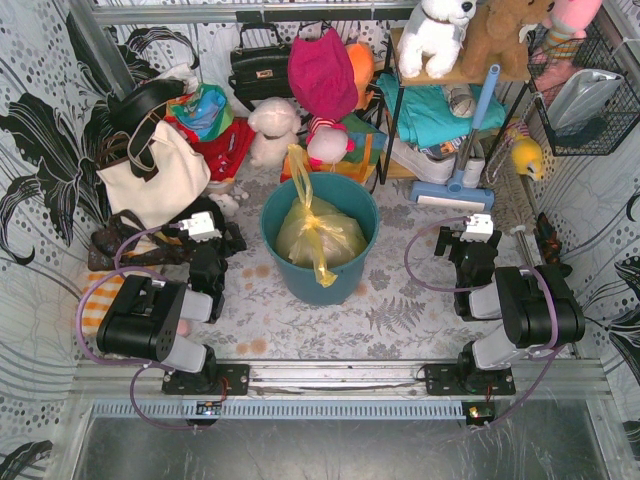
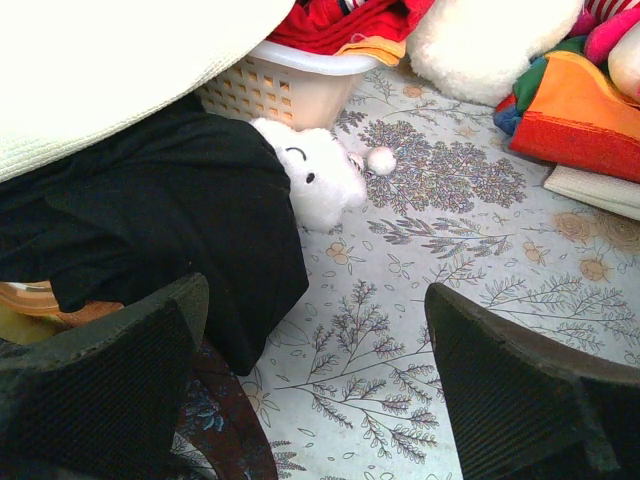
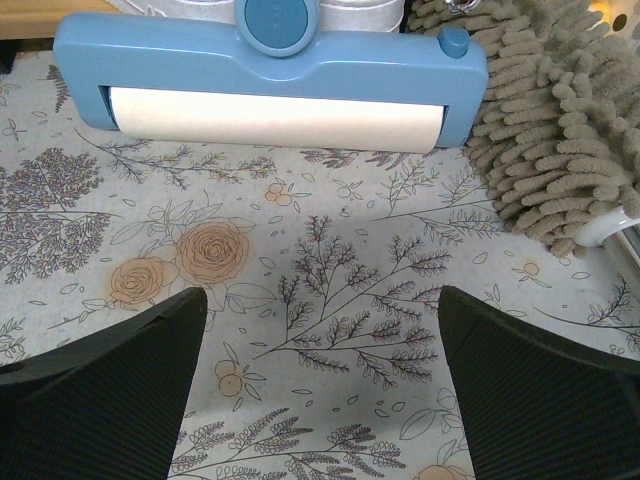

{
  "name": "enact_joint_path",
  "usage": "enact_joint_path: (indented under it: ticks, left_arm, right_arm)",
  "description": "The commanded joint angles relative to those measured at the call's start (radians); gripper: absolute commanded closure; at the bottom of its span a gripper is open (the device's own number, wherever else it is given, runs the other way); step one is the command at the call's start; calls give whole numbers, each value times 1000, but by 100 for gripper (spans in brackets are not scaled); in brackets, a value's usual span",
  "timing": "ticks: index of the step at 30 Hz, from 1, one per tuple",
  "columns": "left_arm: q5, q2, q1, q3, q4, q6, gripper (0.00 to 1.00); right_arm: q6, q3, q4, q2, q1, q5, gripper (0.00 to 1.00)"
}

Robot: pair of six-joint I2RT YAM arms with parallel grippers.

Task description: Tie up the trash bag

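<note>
The trash bag (image 1: pixel 318 232), thin yellow plastic, sits inside a teal round bin (image 1: pixel 322 270) at the middle of the floral cloth. One of its loose ends stands up behind and another hangs over the bin's front rim. My left gripper (image 1: pixel 203 236) hovers to the left of the bin, jaws wide open over bare cloth (image 2: pixel 318 330). To the right of the bin my right gripper (image 1: pixel 474 236) also stands open with nothing between its fingers (image 3: pixel 320 330). Neither touches the bag, which shows in neither wrist view.
A cream tote bag (image 1: pixel 152 178) and dark cloth (image 2: pixel 170 220) lie beside the left gripper. A small white plush (image 2: pixel 320 178) and a basket (image 2: pixel 290 85) are ahead of it. A blue roller head (image 3: pixel 270 80) and a grey mop (image 3: pixel 560 130) lie ahead of the right gripper. Toys and a shelf crowd the back.
</note>
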Motion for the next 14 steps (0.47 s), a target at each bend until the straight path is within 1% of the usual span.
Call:
enact_joint_path:
  ticks: [1, 14]
  left_arm:
    - [7, 0, 8, 9, 44, 11, 2]
    - [19, 0, 12, 13, 37, 12, 2]
  right_arm:
    - [5, 7, 44, 4, -6, 10, 3]
    - [7, 8, 41, 4, -6, 9, 3]
